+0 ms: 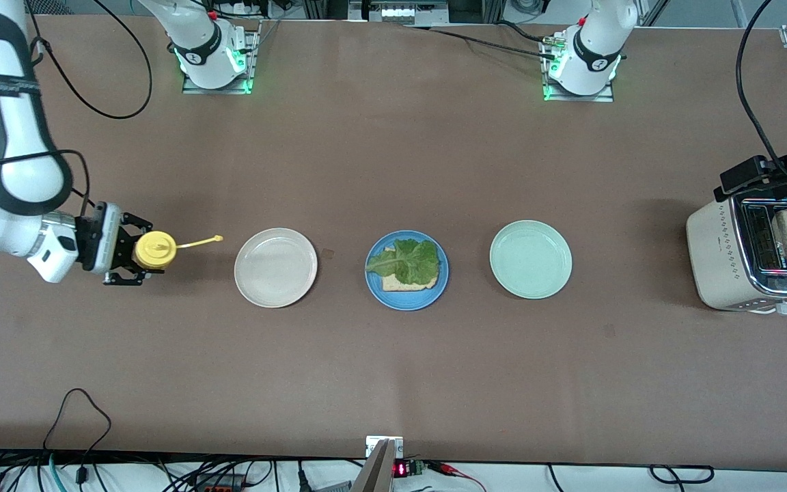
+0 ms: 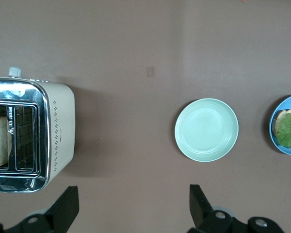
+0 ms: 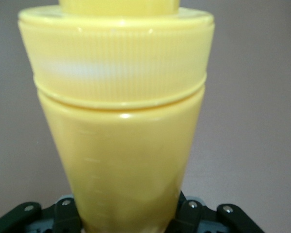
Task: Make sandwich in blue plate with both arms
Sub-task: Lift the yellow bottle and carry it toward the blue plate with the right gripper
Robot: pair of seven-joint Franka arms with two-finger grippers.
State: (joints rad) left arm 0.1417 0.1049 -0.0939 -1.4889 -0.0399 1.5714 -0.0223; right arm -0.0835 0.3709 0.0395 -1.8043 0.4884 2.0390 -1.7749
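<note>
Blue plate holds bread with lettuce. Right gripper, toward the right arm's end from it, is clamped on a yellow bottle; left gripper, fingers apart, is over the toaster.

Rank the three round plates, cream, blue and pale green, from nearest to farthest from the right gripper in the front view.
From the right gripper, holding the yellow squeeze bottle:
1. Cream plate, beside the bottle.
2. Blue plate, mid-table.
3. Pale green plate, toward the toaster.

Robotics lab: bolted arm bases, cables
</note>
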